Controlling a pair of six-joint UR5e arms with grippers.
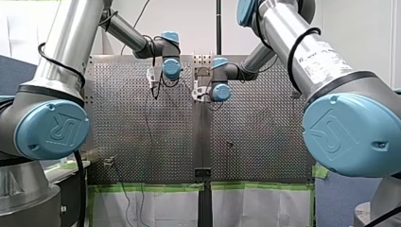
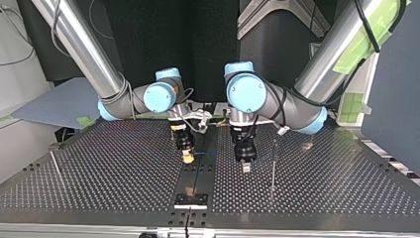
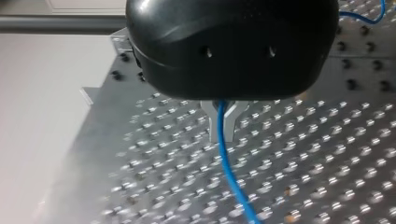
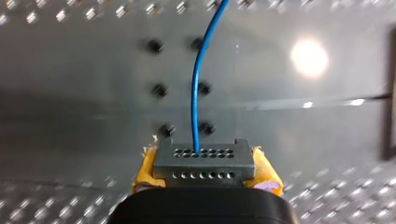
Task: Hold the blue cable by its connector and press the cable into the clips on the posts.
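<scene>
My right gripper [image 4: 205, 173] was pinched on the grey connector [image 4: 204, 161], with one yellow pad [image 4: 147, 170] on each short side of it. The blue cable [image 4: 196, 93] came out of a hole in the connector and ran away from it in a soft bend above the perforated table [image 2: 322, 188]. Further from the connector, my left gripper [image 3: 223, 122] had its metal fingers [image 3: 212, 123] closed around the same cable, which hung free past them. A thin post [image 2: 273, 163] stood beyond my left gripper, on the side away from the connector; its clip was too small to see. I judged the cable light and limp, so it would bend and not push. The stiff connector seemed the good place to hold, and the wire close to each clip the place to press.
</scene>
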